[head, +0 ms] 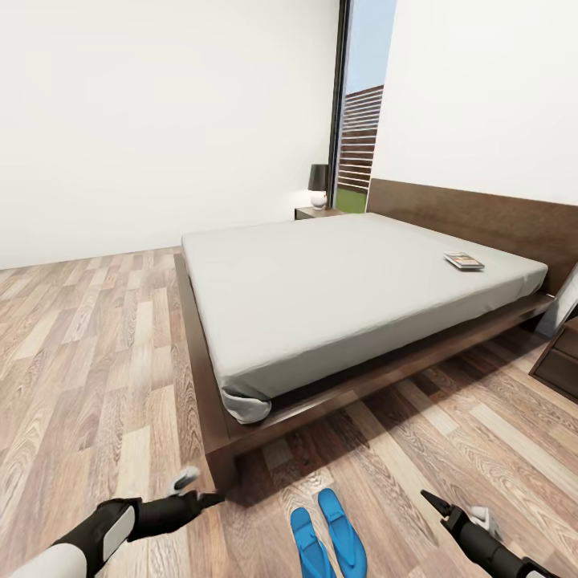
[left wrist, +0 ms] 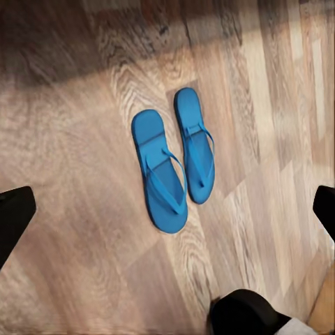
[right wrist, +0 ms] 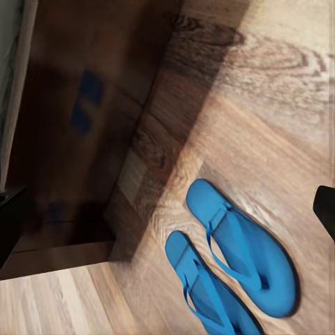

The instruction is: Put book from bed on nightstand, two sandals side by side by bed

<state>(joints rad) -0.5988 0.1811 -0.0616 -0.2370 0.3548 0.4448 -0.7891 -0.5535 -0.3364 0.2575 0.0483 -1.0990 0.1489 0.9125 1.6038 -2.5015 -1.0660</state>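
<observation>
The bed (head: 337, 289) fills the middle of the head view, its grey mattress flat. The book (head: 464, 260) lies on the mattress close to the headboard. One nightstand (head: 315, 213) stands at the bed's far side under a lamp; the other nightstand (head: 562, 361) is cut off by the right edge. Two blue sandals (head: 309, 542) (head: 343, 530) lie side by side on the floor just off the bed's near corner, also seen as sandals (left wrist: 160, 174) (right wrist: 241, 244) by both wrists. My left gripper (head: 201, 490) and right gripper (head: 449, 506) hover open on either side of them, holding nothing.
A black-shaded lamp (head: 319, 186) sits on the far nightstand beside a tall window (head: 361, 128). Wood-plank floor (head: 88, 361) stretches wide to the left of the bed. The bed's dark frame corner (head: 221, 470) juts out close to my left gripper.
</observation>
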